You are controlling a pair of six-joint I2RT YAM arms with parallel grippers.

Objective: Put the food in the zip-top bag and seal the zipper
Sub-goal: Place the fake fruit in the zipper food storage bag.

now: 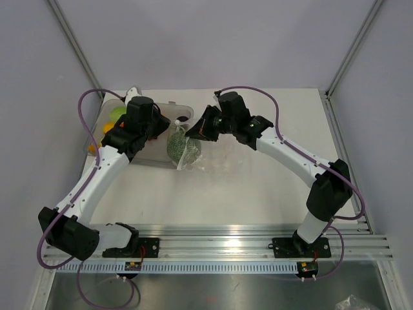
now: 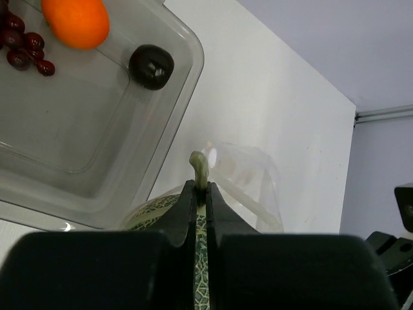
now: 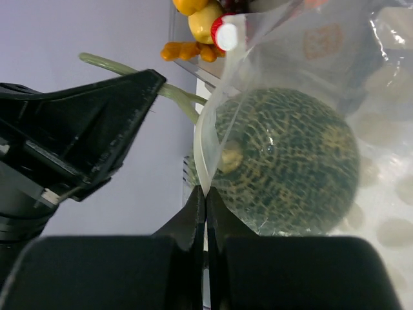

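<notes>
A green netted toy melon (image 3: 290, 161) sits inside the clear zip-top bag (image 1: 187, 152), its stem (image 2: 200, 166) poking out of the mouth. My left gripper (image 2: 201, 185) is shut on that stem, just above the melon (image 2: 151, 210). My right gripper (image 3: 205, 192) is shut on the whitish zipper (image 3: 208, 139) at the bag's mouth edge. In the top view the left gripper (image 1: 168, 129) and the right gripper (image 1: 192, 132) face each other over the bag. Other food lies in the tray: an orange (image 2: 76, 21), a dark brown ball (image 2: 151, 66), grapes (image 2: 22, 45), yellow pieces (image 3: 200, 19).
The grey translucent tray (image 1: 151, 152) stands at the back left, its right end below the hanging bag. Bare white table (image 1: 258, 187) lies in front of and to the right of the bag. Grey walls close the back and sides.
</notes>
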